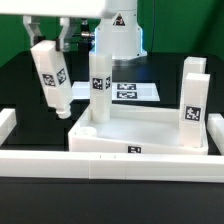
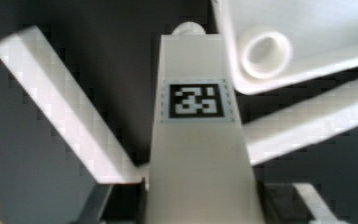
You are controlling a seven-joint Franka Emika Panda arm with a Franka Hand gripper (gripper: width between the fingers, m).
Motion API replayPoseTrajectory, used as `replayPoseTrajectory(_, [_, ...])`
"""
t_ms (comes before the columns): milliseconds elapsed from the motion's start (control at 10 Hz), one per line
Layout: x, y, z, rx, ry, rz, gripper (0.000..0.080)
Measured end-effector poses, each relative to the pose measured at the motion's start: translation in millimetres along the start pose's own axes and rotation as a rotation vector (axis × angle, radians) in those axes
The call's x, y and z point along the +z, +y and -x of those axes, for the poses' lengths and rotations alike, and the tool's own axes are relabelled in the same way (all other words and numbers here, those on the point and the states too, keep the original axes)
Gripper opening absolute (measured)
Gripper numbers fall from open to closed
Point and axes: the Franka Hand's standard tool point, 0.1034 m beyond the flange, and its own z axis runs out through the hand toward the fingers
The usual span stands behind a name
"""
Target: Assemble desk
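My gripper (image 1: 52, 40) is shut on a white square-bar desk leg (image 1: 51, 78) with a black-and-white tag. The leg hangs tilted above the table, its lower end just off the left side of the desk top. The desk top (image 1: 150, 137) is a shallow white tray. One leg (image 1: 98, 85) stands upright at its far left corner and another (image 1: 192, 98) at its right side. In the wrist view the held leg (image 2: 197, 120) runs out from between my gripper (image 2: 202, 205) fingers. Its rounded tip lies close beside a round corner socket (image 2: 265, 55) of the tray.
A long white border rail (image 1: 110, 165) crosses the front, with another piece at the exterior view's left (image 1: 6, 125). The rail (image 2: 60, 110) also shows in the wrist view. The marker board (image 1: 128, 91) lies flat behind the tray. The arm's base (image 1: 118, 35) stands at the back.
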Motion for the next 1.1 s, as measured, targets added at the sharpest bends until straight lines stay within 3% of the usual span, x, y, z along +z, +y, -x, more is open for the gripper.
replayPoseTrajectory(300, [1.8,-0.8,-5.5,-0.009,0.037,0.006,0.029])
replayPoseTrajectory(400, [0.4,-1.9,-12.0,-0.013,0.102,0.008,0.029])
replayPoseTrajectory(600, [4.0,-3.4,-9.2,-0.031,0.21,0.018,0.029])
replayPoseTrajectory(900, [5.1,-34.2,-2.2,-0.078,0.217,0.004,0.029])
replayPoseTrajectory(1100, [6.2,-34.8,-1.8,-0.069,0.216,0.004,0.029])
